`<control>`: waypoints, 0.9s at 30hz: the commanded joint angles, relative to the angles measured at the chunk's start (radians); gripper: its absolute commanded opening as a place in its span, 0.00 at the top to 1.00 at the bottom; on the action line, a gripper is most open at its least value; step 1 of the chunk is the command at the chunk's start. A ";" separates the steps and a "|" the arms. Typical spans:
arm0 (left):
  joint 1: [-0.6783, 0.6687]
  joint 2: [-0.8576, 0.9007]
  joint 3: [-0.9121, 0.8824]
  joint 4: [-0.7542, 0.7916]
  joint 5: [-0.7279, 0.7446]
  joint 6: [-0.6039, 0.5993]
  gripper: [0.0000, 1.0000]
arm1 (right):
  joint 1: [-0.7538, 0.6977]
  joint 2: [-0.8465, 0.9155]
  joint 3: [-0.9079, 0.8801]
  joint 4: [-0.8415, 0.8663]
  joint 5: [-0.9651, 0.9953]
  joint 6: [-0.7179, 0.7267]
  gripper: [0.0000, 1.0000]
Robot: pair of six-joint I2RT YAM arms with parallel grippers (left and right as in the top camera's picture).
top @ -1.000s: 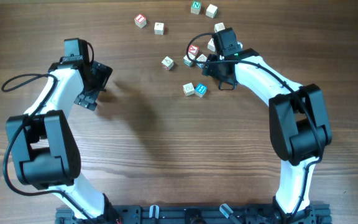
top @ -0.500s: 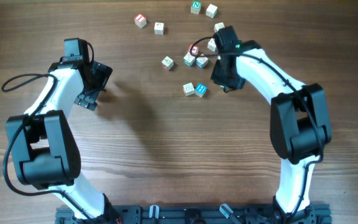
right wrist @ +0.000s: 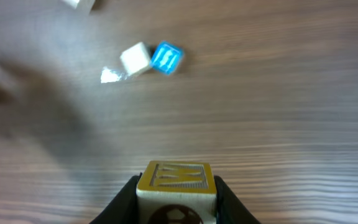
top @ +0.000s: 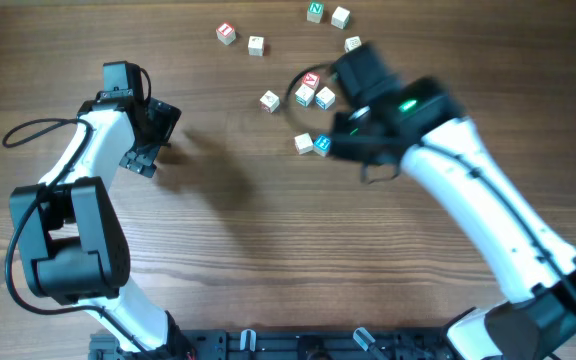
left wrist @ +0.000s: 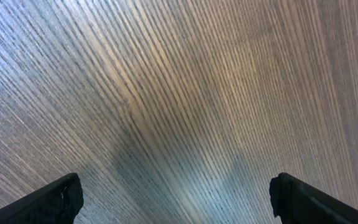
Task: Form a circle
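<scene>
Overhead, we find no circle on the desk (top: 268, 250) yet. The cubes (top: 270, 100) lie scattered along its far side, some in a tight cluster (top: 313, 92) and others singly, and none of them trace a curve. Our right end effector (right wrist: 176, 202) is pinching one lettered cube (right wrist: 176, 177) between its fingers, apparently clear of the desk. A blue-faced cube (right wrist: 166, 57) and a pale cube (right wrist: 135, 59) sit touching each other on the wood beyond it. Our left end effector (top: 156, 138) is spread wide with nothing between its fingers, over bare desk well apart from all the pieces.

We judge the main risk to be the grip itself. The right arm shows blurred from above, and a small cube held by only two faces could twist or slip out if the carry is brisk. The second risk lies in the set-down: with no ring begun, a poorly chosen spot would force later pieces into a lopsided shape. Lowering too near the touching pair could knock them apart. Releasing before the cube rests flat could let it tumble. Picks from the cluster look awkward too, since fingers sliding in beside one cube may shove its neighbours.
</scene>
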 commanded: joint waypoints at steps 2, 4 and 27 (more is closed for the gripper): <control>0.001 0.013 0.003 0.000 0.001 -0.010 0.00 | 0.104 0.019 -0.254 0.235 0.071 0.130 0.83; 0.001 0.013 0.003 0.000 0.001 -0.010 0.00 | 0.121 0.027 -0.384 0.418 0.089 0.130 0.84; 0.001 0.013 0.003 0.000 0.001 -0.010 0.00 | 0.089 0.228 -0.515 0.864 0.146 0.055 0.69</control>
